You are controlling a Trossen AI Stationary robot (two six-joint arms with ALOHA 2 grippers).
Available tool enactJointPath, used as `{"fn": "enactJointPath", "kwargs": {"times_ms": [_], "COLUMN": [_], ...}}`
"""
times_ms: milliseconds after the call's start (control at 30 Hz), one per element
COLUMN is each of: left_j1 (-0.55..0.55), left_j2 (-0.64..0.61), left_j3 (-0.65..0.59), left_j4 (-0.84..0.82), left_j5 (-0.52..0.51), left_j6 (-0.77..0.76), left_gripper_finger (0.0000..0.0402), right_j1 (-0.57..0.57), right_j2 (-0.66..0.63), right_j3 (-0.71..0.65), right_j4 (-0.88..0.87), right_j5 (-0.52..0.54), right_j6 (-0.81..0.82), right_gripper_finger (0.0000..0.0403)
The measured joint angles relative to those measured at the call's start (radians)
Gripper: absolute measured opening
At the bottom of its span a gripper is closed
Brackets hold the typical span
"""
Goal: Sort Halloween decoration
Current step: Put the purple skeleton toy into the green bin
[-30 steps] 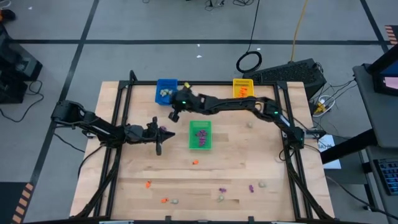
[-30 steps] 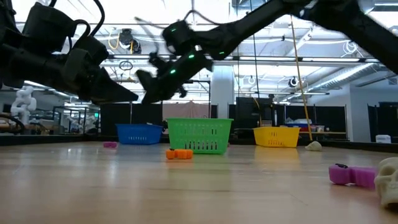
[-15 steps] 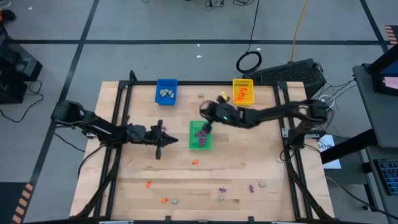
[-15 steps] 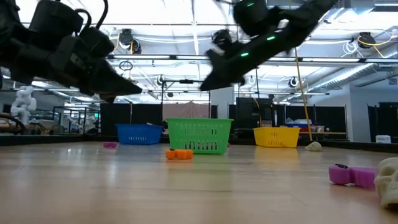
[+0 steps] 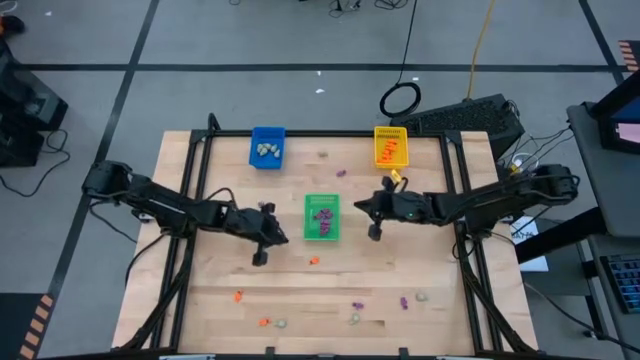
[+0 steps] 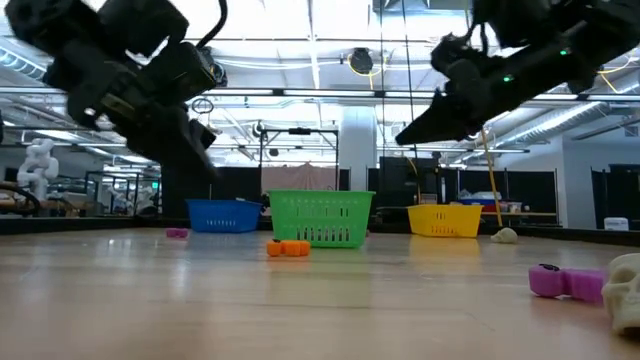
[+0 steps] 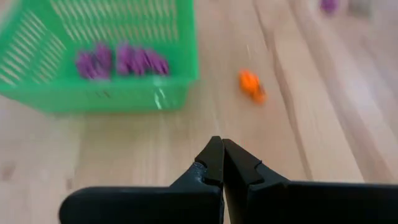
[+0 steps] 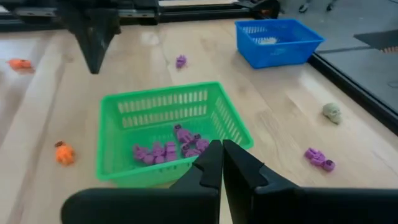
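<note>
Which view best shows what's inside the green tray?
The right wrist view: it looks down into the green tray, showing a cluster of purple trinkets. The left wrist view shows them blurred over the near rim, the high view only as a purple patch, and the low view just the tray's outer wall.

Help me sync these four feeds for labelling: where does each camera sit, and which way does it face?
High: overhead, straight down; both arms, green tray.
Low: table height, looking level across; orange trinket, both arms above.
Left wrist: on left arm, facing the tray; left tool shut.
Right wrist: on right arm, facing the tray; right tool shut.
All share the green tray.
</note>
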Motion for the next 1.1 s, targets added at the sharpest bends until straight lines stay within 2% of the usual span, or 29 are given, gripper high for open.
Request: {"fn": "enactJointPath", "kwargs": {"times_ms": [133, 233, 400, 600, 767, 933, 1100], "left_j1": [0.002, 0.050, 0.200, 0.353, 0.426, 0.489, 0.533], "left_j2": [0.000, 0.000, 0.000, 0.000, 0.020, 0.090, 0.165], "left_j3": [0.124, 0.193, 0.238, 0.238, 0.239, 0.239, 0.239], "left_j4": [-0.339, -0.569, -0.757, -0.806, -0.813, -0.804, -0.733], "left_j5": [-0.020, -0.039, -0.022, -0.020, 0.003, 0.003, -0.024], "left_j6": [-0.025, 0.003, 0.108, 0.219, 0.307, 0.361, 0.376], "left_gripper_finger": [0.0000, 0.0000, 0.0000, 0.0010, 0.0059, 0.0110, 0.0131], "right_j1": [0.019, 0.022, 0.019, 0.001, -0.022, -0.044, -0.051], "right_j2": [-0.026, -0.032, -0.036, -0.036, -0.036, -0.036, -0.035], "right_j3": [-0.008, -0.007, -0.008, -0.008, -0.008, -0.008, -0.008], "right_j4": [-0.016, -0.010, -0.012, -0.012, -0.011, -0.011, -0.012], "right_j5": [-0.001, 0.000, -0.001, -0.001, -0.001, -0.001, -0.001], "right_j6": [-0.020, -0.050, -0.097, -0.149, -0.174, -0.182, -0.186], "right_gripper_finger": [0.0000, 0.0000, 0.0000, 0.0000, 0.0000, 0.0000, 0.0000]}}
